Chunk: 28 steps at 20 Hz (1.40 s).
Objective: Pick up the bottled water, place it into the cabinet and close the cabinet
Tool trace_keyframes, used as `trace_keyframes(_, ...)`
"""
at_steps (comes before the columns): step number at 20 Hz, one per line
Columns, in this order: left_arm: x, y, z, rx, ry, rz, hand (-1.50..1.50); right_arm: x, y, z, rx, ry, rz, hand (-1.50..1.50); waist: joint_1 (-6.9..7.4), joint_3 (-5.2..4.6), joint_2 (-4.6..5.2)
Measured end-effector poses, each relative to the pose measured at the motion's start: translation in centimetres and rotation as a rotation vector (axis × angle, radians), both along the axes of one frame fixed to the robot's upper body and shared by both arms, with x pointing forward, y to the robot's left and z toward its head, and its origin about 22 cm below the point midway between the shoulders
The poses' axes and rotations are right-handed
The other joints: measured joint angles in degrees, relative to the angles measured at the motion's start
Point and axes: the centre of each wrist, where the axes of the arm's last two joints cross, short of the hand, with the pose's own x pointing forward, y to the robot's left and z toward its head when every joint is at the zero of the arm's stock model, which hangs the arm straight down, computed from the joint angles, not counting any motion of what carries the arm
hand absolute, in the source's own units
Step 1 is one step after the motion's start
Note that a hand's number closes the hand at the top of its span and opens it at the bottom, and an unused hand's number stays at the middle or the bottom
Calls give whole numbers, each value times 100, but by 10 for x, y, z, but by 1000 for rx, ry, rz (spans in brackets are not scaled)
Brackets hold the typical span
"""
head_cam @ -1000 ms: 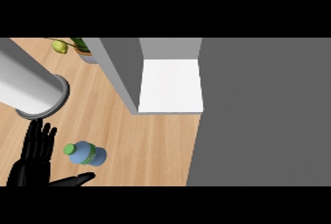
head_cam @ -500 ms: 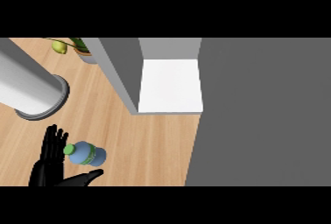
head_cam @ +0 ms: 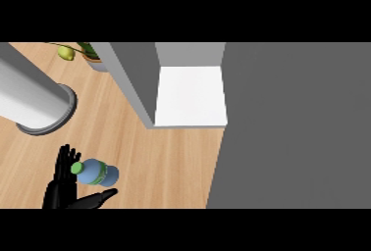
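1. The bottled water [head_cam: 96, 172] stands upright on the wooden counter [head_cam: 167, 162] near its lower-left corner. Its green cap faces up toward the head view, so its long axis runs vertically and the cap and blue body show.

2. The left hand [head_cam: 64, 182] is the one beside it. Straight fingers [head_cam: 66, 158] lie along the bottle's left side, apparently touching it, and the thumb [head_cam: 100, 197] spreads out just below it. The bottle therefore sits in the crook between fingers and thumb, to the fingers' right. The hand is spread and not curled round anything yet.

3. The right hand shows nowhere in the view, so the left is plainly the nearer.

4. The coming move, as I judge it, turns on this: fingers and thumb flank the bottle on two sides and only need to curl in round its body.

5. The cabinet [head_cam: 190, 95] lies toward the upper right, its white shelf open to view, with a grey wall on its left. A large grey cylinder [head_cam: 33, 105] lies at the counter's left edge, and a plant [head_cam: 78, 50] sits at the top-left corner.

6. Compared with half a second ago, the hand has come closer against the bottle; a second ago it was clearly apart on the left. The bottle has not moved.
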Motion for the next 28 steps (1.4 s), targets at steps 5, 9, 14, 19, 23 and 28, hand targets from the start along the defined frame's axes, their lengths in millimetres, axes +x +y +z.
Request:
trace_keyframes(5,-2,4,-21,-28,-7,-16,-150,2,-1,0,-7,-11,-13,-150,17,1,3)
trace_keyframes(9,1,6,-33,-56,-31,-15,-150,0,1,0,1,0,-6,-150,-4,-1,0)
trace_keyframes(14,7,1,-43,-90,-54,-21,-150,-1,-1,-4,-4,-8,-25,-150,1,1,2)
trace_keyframes(19,25,1,-43,-126,-70,-22,-150,0,-6,-4,-13,-15,-60,-150,7,3,4)
trace_keyframes(23,26,0,-48,-169,-78,-33,150,-1,-8,-8,-12,-12,-67,-150,6,4,4)
trace_keyframes(28,31,-14,-52,-236,-86,-94,150,-1,-14,-12,-24,-23,-94,-150,13,6,4)
